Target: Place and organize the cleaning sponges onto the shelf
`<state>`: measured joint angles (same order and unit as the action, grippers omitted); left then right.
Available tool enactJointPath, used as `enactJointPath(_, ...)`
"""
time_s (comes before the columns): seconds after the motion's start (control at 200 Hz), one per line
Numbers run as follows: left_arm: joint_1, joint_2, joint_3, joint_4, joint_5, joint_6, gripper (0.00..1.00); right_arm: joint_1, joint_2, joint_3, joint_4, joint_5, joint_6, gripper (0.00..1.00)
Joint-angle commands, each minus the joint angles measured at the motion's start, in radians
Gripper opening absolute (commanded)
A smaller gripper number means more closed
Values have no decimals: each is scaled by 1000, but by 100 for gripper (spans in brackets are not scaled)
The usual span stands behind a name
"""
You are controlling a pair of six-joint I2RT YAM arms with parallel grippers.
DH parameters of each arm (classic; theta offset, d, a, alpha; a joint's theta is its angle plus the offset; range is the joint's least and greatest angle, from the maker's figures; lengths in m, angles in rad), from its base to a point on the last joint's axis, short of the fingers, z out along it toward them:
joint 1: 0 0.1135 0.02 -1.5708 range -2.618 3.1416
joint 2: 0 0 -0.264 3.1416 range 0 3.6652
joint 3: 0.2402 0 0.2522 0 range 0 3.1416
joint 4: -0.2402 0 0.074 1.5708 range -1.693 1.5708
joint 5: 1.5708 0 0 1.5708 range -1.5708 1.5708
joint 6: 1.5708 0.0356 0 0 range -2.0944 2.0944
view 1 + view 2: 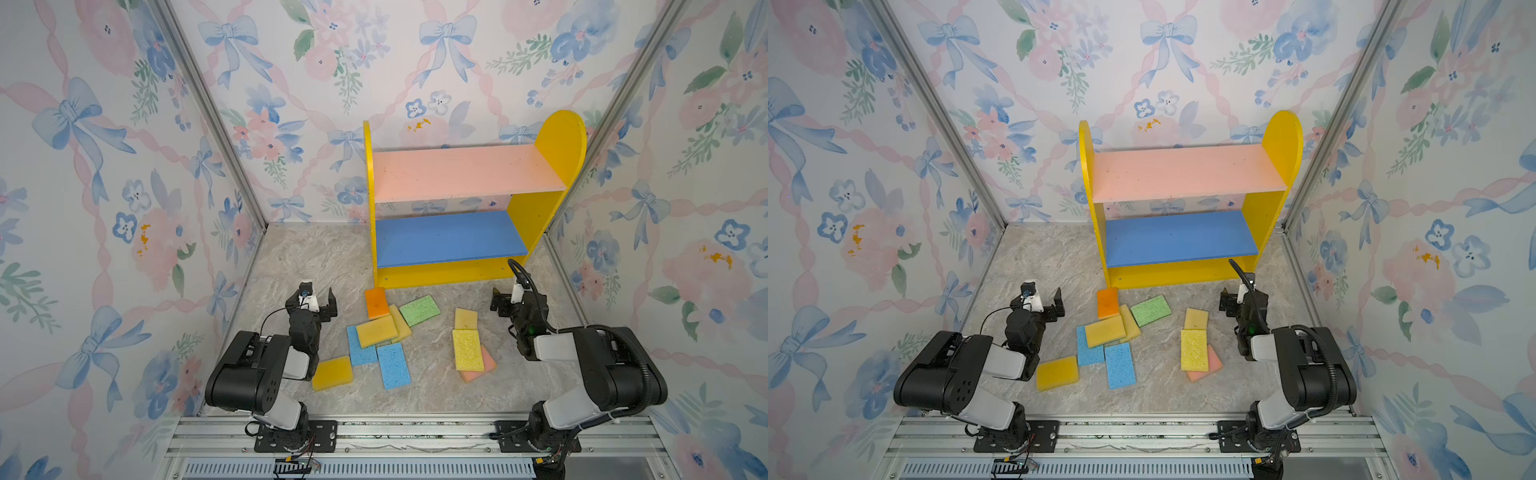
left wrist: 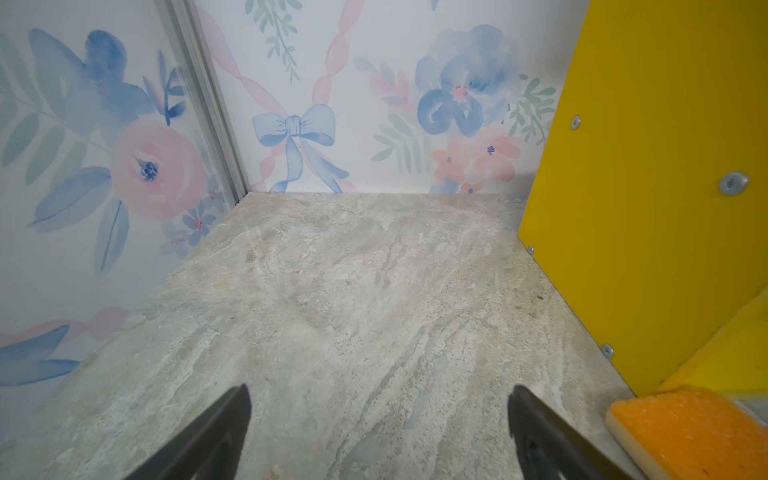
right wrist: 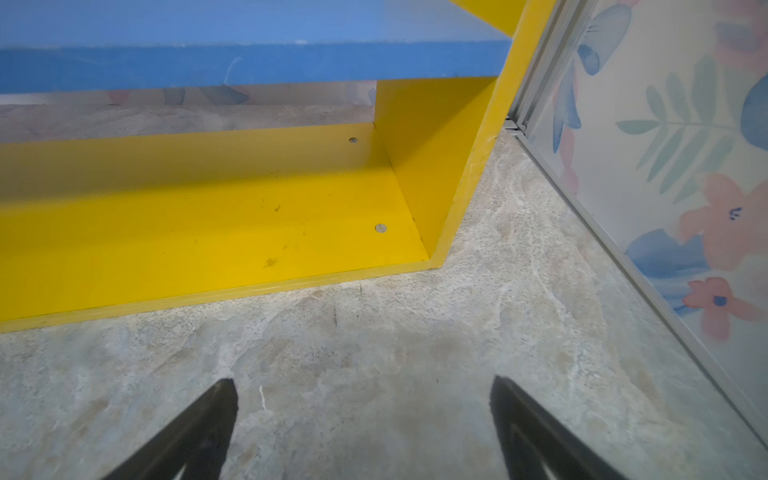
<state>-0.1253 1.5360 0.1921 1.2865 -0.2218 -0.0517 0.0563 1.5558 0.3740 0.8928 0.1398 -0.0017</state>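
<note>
- Starting the first pick, as I read it: the shelf (image 1: 561,137) stands at the back right of the bench (image 1: 316,257), and both its pink upper board (image 1: 461,172) and its blue lower board (image 1: 449,239) are bare.
- Left fingers (image 2: 216,440) are spread wide and hold nothing, over bare bench just left of the shelf. Right fingers (image 3: 203,428) are equally wide and empty, near the shelf's right foot.
- All ten sponges lie flat on the bench in front of the shelf.
  - Left cluster: orange sponge (image 1: 376,303) with its far end at the shelf's base, and green sponge (image 1: 419,310) beside it. A yellow-orange sponge (image 1: 377,330) overlaps a tan one (image 1: 403,328) and a blue one (image 1: 360,351). A second blue sponge (image 1: 393,365) and a lone yellow sponge (image 1: 332,372) lie nearer the arms.
  - Right group: pale tan sponge (image 1: 466,318), and a bright yellow sponge (image 1: 467,350) lying on a pink one (image 1: 487,365).
- Suggest taking single, uncovered pads first: orange for the left arm, pale tan for the right.
- Grip across the short width and press down lightly. Foam compresses, so close firmly.
- Take top pads before those beneath, to avoid dragging a neighbour.
- Fill each board from one end, edges aligned, leaving room for the rest.
</note>
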Motion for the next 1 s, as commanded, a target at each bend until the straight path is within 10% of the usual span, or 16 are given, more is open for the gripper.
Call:
enactJointPath(0.0,-10,7,2,36,-26,9,98,10,-7,18,11,13,-5,97)
enactJointPath(0.995,10,9,6,36,4,-2,98,-7,-8,22,6,-19,4,97)
